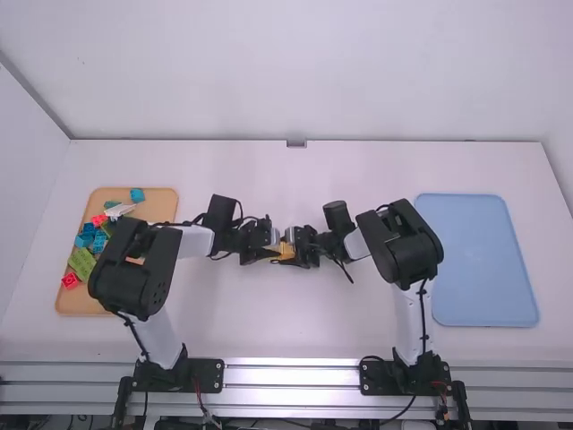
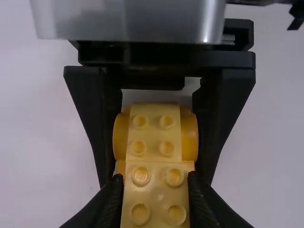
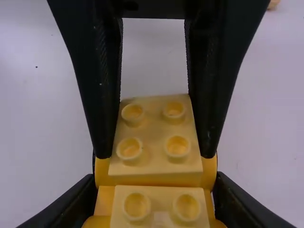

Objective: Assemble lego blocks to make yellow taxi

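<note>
Left gripper (image 1: pixel 273 250): fingers closed to block width, clamping the yellow block assembly (image 1: pixel 286 252). Right gripper (image 1: pixel 298 249): likewise clamped, from the 3 o'clock side. Assembly position: mid-surface (image 1: pixel 358 313), between both grippers. Tan tray (image 1: pixel 162 208) with colored blocks (image 1: pixel 82 262): 9 o'clock. Blue tray (image 1: pixel 476 260): 3 o'clock.

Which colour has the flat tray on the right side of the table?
The tray is light blue, best seen in the high view.

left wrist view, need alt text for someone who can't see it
A studded yellow block build is gripped at both ends, by the left gripper at the near end and the right gripper at the far end, over the white table.
</note>
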### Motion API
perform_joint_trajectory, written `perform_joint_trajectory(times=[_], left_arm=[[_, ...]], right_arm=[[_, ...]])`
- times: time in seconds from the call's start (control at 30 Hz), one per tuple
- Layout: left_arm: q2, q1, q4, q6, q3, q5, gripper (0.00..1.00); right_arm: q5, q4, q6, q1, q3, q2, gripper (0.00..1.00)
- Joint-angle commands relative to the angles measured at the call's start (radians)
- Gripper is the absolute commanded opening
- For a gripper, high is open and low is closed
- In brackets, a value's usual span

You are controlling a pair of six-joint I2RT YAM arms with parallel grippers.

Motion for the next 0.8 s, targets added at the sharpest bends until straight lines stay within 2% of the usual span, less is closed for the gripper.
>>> perform_joint_trajectory(times=[0.0, 0.3, 0.77], left_arm=[[0.014, -0.003, -0.024, -0.024, 0.032, 0.032, 0.33], [0.014, -0.004, -0.124, -0.014, 0.073, 0.056, 0.34], [0.04, 0.003, -0.103, -0.017, 0.072, 0.045, 0.36]], right_arm=[[0.048, -0.012, -0.018, 0.001, 0.004, 0.014, 0.39], [0.048, -0.012, -0.018, 0.001, 0.004, 0.014, 0.39], [0.048, -0.011, -0.018, 0.005, 0.004, 0.014, 0.39]])
